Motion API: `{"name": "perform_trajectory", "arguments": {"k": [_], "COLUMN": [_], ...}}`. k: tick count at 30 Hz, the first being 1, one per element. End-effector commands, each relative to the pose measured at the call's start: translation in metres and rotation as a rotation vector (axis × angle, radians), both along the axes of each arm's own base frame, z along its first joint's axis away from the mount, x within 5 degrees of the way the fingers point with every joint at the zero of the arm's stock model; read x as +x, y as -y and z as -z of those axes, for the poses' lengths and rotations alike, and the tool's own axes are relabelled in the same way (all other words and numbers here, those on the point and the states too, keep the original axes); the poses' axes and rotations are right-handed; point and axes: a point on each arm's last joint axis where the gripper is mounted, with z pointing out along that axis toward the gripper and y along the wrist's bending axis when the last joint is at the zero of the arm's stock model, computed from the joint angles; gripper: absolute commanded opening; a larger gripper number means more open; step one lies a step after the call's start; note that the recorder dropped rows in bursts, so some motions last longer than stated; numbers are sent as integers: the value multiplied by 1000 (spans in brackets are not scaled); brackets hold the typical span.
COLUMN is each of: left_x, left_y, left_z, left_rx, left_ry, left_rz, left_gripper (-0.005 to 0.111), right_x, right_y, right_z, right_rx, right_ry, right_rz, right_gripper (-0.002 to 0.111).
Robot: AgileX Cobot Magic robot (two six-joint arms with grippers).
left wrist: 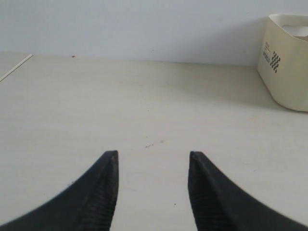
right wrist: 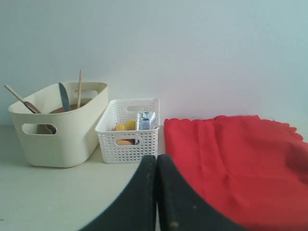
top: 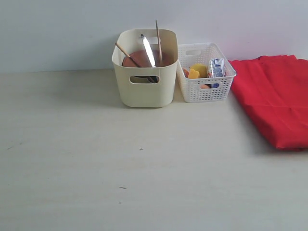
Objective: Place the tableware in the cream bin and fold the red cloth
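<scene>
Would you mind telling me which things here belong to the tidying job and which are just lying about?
Part of the job:
- cream bin
- brown plate, silver knife and upright chopstick, all inside the bin
- red cloth

Just lying about:
- white lattice basket
- blue-and-white carton and yellow food, both in the basket

The left end effector [left wrist: 154, 154] hangs low over the pale tabletop [left wrist: 144, 96], its two dark ribbed fingers [left wrist: 96, 197] spread apart with bare surface showing between them. A few dark specks [left wrist: 153, 143] lie just beyond the tips. Farther off to one side stands the cream bin [left wrist: 286, 67], bearing a small chequered label [left wrist: 274, 60], before a plain wall [left wrist: 144, 24].
</scene>
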Motion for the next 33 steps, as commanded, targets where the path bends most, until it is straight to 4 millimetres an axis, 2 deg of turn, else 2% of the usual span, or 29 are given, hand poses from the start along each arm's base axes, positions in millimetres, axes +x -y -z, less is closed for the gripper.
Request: {"name": "perform_trajectory", "arguments": {"k": [1,9,20,23,33], "left_x": [0,0,0,0,0], "left_y": [0,0,0,0,0], "left_z": [0,0,0,0,0], "left_rx": [-5,-5,-5,-5,-5], "left_ry": [7,7,7,7,7], "left_rz": [-3,-3,-3,-3,-3], "left_gripper": [45,45,45,45,45], "right_x": [2,4,3,3,1], "right_y": [7,11,13,8,8], "right_z": [13,34,40,40,41], "right_rx": [-15,-26,-11,-50,-42], "right_ry": [-30,-69,-139,-138,-138], "right_rz": [77,115,137,52,55], "right_gripper": [0,0,0,0,0]}}
